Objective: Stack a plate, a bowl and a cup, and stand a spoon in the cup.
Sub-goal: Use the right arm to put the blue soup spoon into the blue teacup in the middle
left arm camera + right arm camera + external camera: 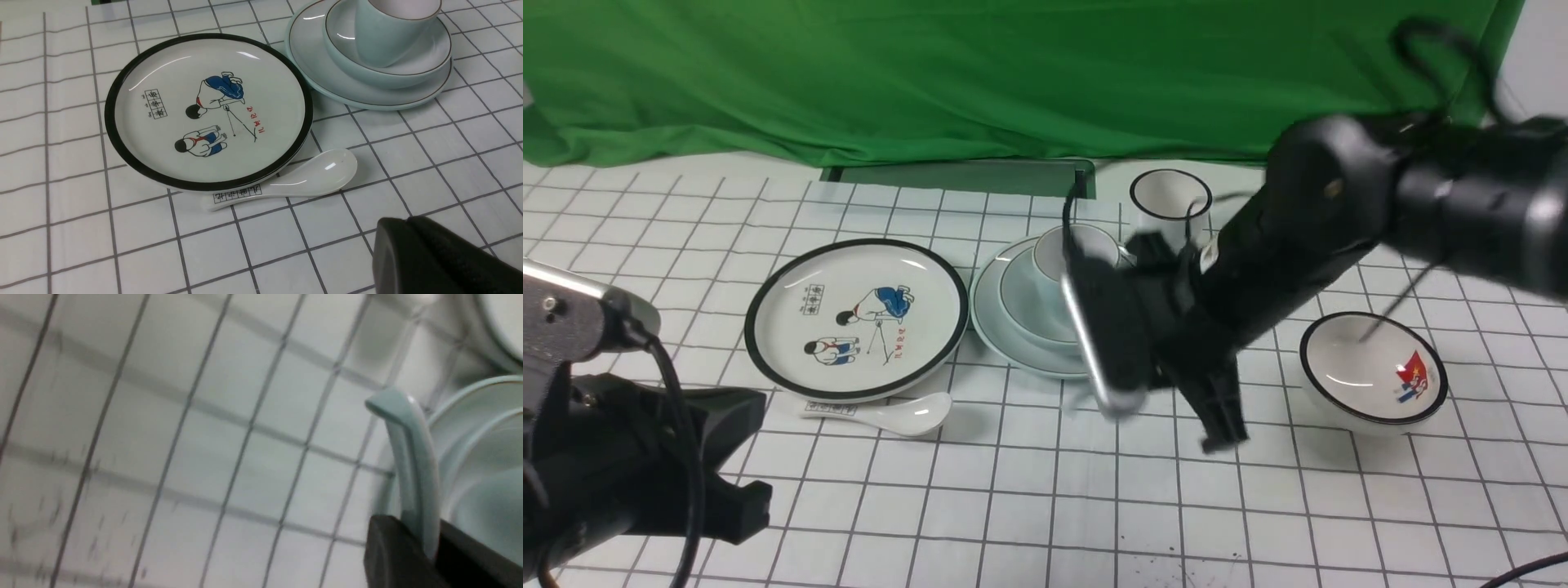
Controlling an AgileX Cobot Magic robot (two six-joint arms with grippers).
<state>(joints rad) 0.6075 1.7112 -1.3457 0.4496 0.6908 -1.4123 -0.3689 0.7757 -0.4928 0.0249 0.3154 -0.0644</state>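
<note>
Front view: plate (992,320), bowl (1021,296) and cup (1049,253) stacked on the worktop (1045,490), right gripper (1218,426) at their near right

Left wrist view: they sit beside a cartoon plate (208,110)

Right wrist view: gripper clamped on the spoon (412,457) handle; glazed ceramic, stiff, slippery, brittle, so I'd hold mid-handle

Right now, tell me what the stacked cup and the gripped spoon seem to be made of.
The cup: likely glazed ceramic, pale blue outside, smooth with a soft sheen. The spoon: probably the same glazed ceramic; its pale handle is smooth with a bright highlight, though the right wrist view is blurred.
</note>
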